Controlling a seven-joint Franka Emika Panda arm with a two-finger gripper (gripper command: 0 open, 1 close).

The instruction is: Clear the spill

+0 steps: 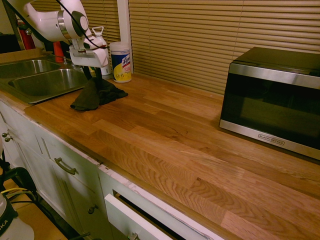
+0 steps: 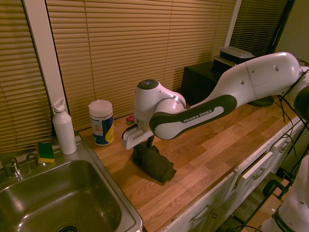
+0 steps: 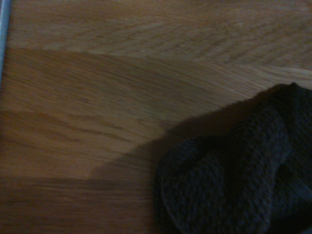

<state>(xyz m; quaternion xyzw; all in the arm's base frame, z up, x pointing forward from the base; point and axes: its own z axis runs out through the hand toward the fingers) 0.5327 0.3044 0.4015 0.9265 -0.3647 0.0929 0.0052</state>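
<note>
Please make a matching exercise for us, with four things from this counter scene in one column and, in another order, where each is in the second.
Things:
1. dark cloth
2. sponge
3. white bottle with a loop on its cap
4. microwave

Places:
A. on the wooden counter, at the far end from the sink
B. at the sink's back rim, beside the faucet
C. on the wooden counter, under the end effector
D. at the sink's back corner, between the sponge and the wipes canister

Pairs: 1-C, 2-B, 3-D, 4-A
</note>
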